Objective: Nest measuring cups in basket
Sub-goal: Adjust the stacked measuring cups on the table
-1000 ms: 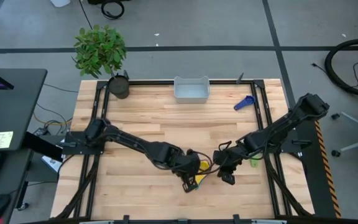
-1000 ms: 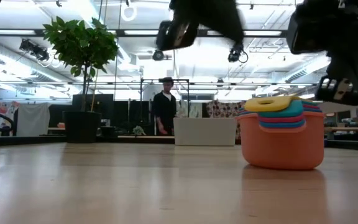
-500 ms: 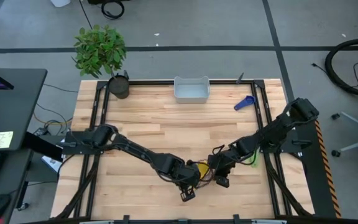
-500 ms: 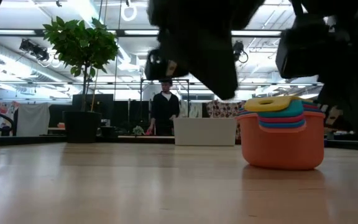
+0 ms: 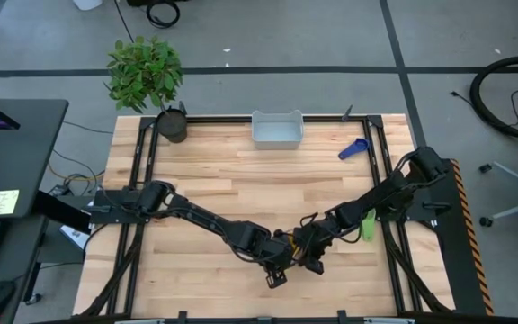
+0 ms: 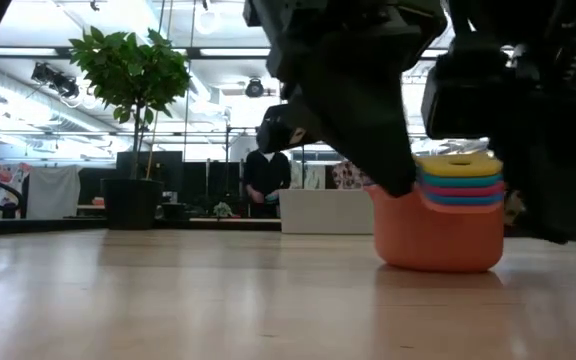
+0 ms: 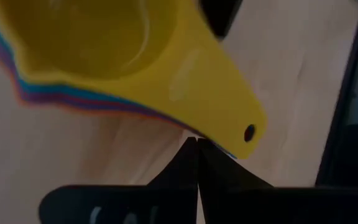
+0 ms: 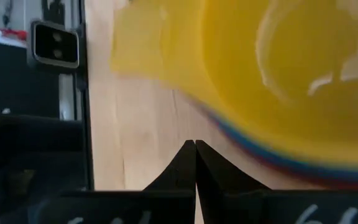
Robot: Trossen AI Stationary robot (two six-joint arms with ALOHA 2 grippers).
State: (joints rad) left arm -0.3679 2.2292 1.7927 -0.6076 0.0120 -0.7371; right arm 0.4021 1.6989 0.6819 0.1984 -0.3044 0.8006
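Observation:
A stack of nested measuring cups point(image 6: 438, 235) stands upright on the table near its front edge. The big orange cup is outermost, with blue, red and yellow rims above it. Their handles point(image 7: 229, 118) point toward my left gripper point(image 7: 196, 149), which is shut and slants down on the stack's left side. My right gripper point(image 8: 195, 149) is also shut and hangs low at the stack's right side point(image 6: 508, 200). A blue cup point(image 5: 353, 148) and a green cup point(image 5: 367, 228) lie apart on the table. The basket point(image 5: 277, 129) stands at the far edge. My left gripper's shut fingertips point(image 7: 191, 155) come slanting down from the table's left, right under the free end of the stacked handles point(image 7: 194, 132). Whether they touch it I cannot tell. My right gripper's shut fingertips point(image 8: 191, 158) stand just short of the stack's rim point(image 8: 229, 127), and I cannot tell whether they touch.
A potted plant point(image 5: 173, 124) stands at the far left corner, beside the dark frame rails point(image 5: 142, 144) along the table's sides. A person point(image 6: 265, 185) stands in the room beyond the far edge. Bare wood lies between the stack and the basket.
Both grippers have come down and closed in on the stack, the left from its left side and the right from its right. Both stayed shut. The stack has slid a little toward the table's left, still upright.

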